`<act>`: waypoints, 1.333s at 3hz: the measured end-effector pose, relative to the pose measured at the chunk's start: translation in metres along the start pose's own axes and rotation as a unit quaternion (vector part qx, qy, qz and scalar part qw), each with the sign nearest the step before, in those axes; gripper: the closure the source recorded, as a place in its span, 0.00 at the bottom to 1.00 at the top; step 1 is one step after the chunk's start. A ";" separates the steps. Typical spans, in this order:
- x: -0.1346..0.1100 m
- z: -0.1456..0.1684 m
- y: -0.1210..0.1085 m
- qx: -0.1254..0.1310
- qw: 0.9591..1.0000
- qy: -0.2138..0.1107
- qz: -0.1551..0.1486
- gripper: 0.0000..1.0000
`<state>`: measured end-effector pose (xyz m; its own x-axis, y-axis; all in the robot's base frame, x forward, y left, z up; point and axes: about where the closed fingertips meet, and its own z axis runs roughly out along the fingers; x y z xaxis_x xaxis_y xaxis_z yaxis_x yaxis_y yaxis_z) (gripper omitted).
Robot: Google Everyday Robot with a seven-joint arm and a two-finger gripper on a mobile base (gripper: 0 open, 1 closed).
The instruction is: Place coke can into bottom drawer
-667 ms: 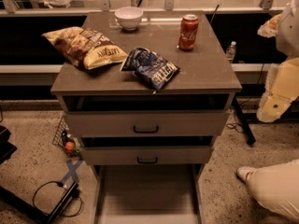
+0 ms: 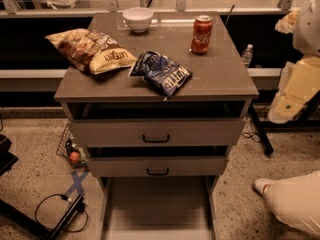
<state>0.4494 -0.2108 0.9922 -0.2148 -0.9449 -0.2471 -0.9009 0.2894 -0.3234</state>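
The coke can (image 2: 201, 34), red with white script and a silver top, stands upright on the cabinet top (image 2: 220, 74) at the back right. The bottom drawer (image 2: 157, 209) is pulled out at the foot of the cabinet, and its pale floor is bare. My gripper shows open at the right edge of this view. White and pale yellow arm parts show, at the right edge (image 2: 295, 89), away from the can.
A white bowl (image 2: 138, 19) sits at the back of the top. A yellow-brown chip bag (image 2: 92, 51) lies at the left and a blue chip bag (image 2: 162, 73) in the middle front. The two upper drawers (image 2: 156, 133) stand slightly ajar. Cables (image 2: 60, 211) lie on the floor at the left.
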 end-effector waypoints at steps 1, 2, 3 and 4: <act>-0.009 0.008 -0.023 0.045 0.997 -0.047 0.049 0.00; -0.011 0.026 -0.037 0.072 0.984 -0.100 0.126 0.00; -0.010 0.044 -0.045 0.104 0.966 -0.134 0.196 0.00; -0.006 0.073 -0.049 0.125 0.946 -0.173 0.245 0.00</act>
<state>0.5220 -0.2079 0.9427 -0.4072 -0.5937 -0.6941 -0.5984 0.7475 -0.2884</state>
